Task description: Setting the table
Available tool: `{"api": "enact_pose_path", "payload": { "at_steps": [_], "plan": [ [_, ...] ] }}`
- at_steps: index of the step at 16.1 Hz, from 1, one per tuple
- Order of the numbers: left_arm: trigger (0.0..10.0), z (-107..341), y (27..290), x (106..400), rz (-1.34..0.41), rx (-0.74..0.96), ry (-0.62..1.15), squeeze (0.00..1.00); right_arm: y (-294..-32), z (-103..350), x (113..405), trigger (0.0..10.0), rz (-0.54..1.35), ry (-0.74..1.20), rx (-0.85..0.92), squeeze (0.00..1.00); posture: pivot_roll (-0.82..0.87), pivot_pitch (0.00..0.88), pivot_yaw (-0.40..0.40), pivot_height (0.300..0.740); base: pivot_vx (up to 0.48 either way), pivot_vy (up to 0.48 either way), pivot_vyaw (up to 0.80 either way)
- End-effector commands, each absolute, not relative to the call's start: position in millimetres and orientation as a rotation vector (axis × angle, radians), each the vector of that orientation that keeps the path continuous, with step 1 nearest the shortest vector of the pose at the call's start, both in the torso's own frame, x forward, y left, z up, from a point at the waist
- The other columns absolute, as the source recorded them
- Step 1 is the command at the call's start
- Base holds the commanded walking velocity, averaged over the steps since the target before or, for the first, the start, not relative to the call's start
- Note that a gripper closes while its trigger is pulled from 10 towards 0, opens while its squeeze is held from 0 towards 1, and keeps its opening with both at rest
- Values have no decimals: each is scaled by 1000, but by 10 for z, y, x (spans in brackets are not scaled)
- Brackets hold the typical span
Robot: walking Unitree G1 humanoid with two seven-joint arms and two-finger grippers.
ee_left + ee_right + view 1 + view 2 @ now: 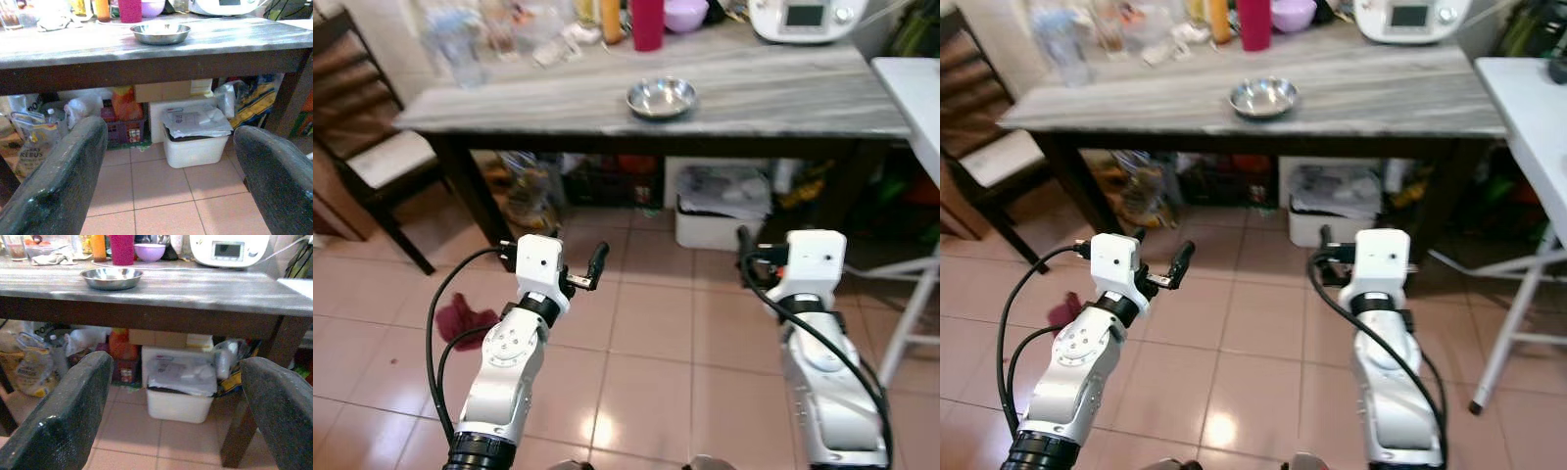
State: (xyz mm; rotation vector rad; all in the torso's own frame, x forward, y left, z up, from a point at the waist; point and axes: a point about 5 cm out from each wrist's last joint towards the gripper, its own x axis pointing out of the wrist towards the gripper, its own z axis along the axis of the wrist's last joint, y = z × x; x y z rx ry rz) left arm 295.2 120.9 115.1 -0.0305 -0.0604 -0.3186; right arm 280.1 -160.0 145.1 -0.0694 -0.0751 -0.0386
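A steel bowl (pixel 661 97) sits near the front edge of a grey wooden table (pixel 783 88). Behind it stand a pink cup (pixel 647 23), a purple bowl (pixel 686 14), an orange bottle (pixel 612 20) and a white kitchen appliance (pixel 806 18). Both arms are held out over the tiled floor, short of the table and a little higher than its top. My left gripper (pixel 171 131) is open with nothing between its fingers. My right gripper (pixel 177 362) is open and empty too. Both wrist views look under the table, with the bowl above.
A dark chair with a white cushion (pixel 386 157) stands at the left. A white folding table (pixel 915 88) is at the right. Under the grey table are a white bin (pixel 720 211), bags (pixel 524 186) and crates. A red cloth (pixel 460 315) lies on the floor.
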Motion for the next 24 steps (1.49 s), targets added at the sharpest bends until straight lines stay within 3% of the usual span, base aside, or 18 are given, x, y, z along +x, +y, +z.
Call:
{"api": "enact_pose_path", "payload": {
  "at_steps": [1, 4, 8, 16, 24],
  "plan": [
    [10000, 1177, 1262, 2952, -317, -29, -69, 0, -1571, 1479, 2816, 10000, -28, -80, -89, 0, -177, 143, 74, 740, 0, -304, 0],
    [10000, 1192, 1294, 2934, -318, -39, -73, 0, -1553, 1395, 2743, 10000, 34, -40, -16, 0, -165, 148, 78, 740, 0, -357, 0],
    [10000, 1193, 1266, 2919, -336, -46, -71, 0, -1545, 1417, 2798, 10000, -18, -50, -114, 0, -168, 147, 88, 740, 0, -381, 0],
    [10000, 1223, 1197, 2935, -379, -58, -72, 0, -1616, 1364, 2770, 10000, -45, -13, -84, 0, -185, 150, 96, 740, 0, -408, 0],
    [10000, 1297, 1183, 2925, -387, -78, -89, 0, -1629, 1538, 2770, 10000, -53, -106, -63, 0, -180, 152, 91, 740, 0, -480, -143]
  ]
}}
